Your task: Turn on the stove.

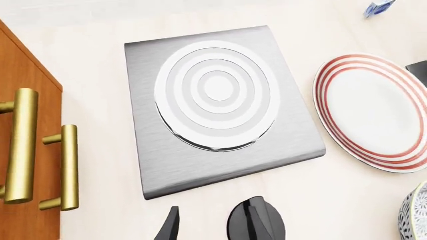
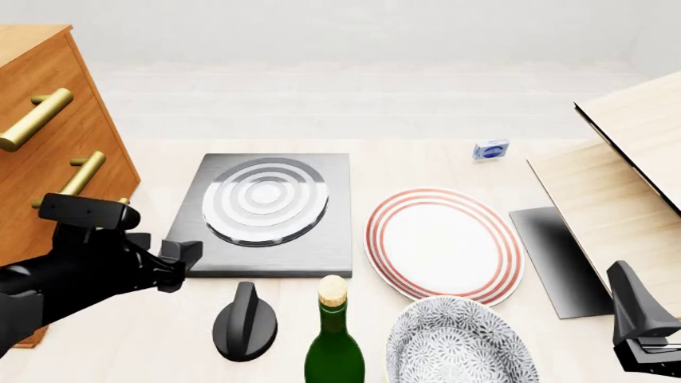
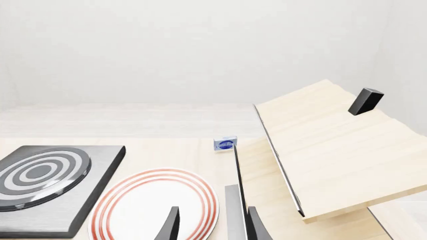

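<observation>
The stove is a flat dark-grey square slab [image 2: 271, 243] with a round ringed burner [image 2: 266, 199], left of centre on the table. It also shows in the left wrist view [image 1: 200, 165] and the right wrist view [image 3: 80, 200]. Its black oval ridged knob [image 2: 245, 321] lies apart, in front of the slab. My left gripper [image 2: 179, 263] is open and empty, just left of and above the knob [image 1: 248, 215], near the slab's front left corner. My right gripper [image 2: 639, 319] is open and empty at the front right, far from the stove.
A wooden cabinet [image 2: 43, 159] with brass handles stands at the left. A red-rimmed white plate [image 2: 445, 243], a patterned bowl [image 2: 458, 343] and a green corked bottle [image 2: 334, 343] lie right of the knob. A thin dark sheet [image 2: 559, 255], a tilted wooden board [image 2: 639, 136] and a small blue box [image 2: 490, 149] are at the right.
</observation>
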{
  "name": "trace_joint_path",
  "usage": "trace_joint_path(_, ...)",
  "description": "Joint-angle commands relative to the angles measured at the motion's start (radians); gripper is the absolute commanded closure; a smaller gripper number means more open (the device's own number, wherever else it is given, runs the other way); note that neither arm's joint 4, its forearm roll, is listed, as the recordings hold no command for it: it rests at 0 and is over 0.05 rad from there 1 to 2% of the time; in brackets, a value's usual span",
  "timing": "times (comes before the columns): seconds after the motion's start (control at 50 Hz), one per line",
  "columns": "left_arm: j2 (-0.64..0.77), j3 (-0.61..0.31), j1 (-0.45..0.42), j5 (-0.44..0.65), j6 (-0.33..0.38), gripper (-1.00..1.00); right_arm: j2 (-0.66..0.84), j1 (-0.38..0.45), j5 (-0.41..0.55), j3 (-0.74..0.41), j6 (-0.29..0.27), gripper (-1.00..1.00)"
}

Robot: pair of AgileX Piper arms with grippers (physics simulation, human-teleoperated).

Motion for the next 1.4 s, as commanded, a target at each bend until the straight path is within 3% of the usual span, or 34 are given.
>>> trace_joint_path(0.02,-0.064,-0.021,-0.001,0.016,0.035,-1.0,0.0,0.0,0.0,0.0,0.0,-1.0)
trace_joint_path(0.34,-0.171,-0.037,-0.005,0.0,0.081,-1.0,0.0,0.0,0.0,0.0,0.0,-1.0)
trace_joint_path(0.64,-0.22,0.022,-0.033,-0.152,0.167,-1.0,0.0,0.0,0.0,0.0,0.0,-1.0)
trace_joint_path(0.8,-0.255,0.092,-0.067,-0.293,0.23,-1.0,0.0,0.0,0.0,0.0,0.0,-1.0)
trace_joint_path(0.96,-0.334,0.135,-0.078,-0.366,0.196,-1.0,0.0,0.0,0.0,0.0,0.0,-1.0)
trace_joint_path(1.2,-0.342,0.23,0.001,-0.559,0.155,-1.0,0.0,0.0,0.0,0.0,0.0,-1.0)
trace_joint_path(1.4,-0.23,0.294,0.036,-0.73,0.107,-1.0,0.0,0.0,0.0,0.0,0.0,-1.0)
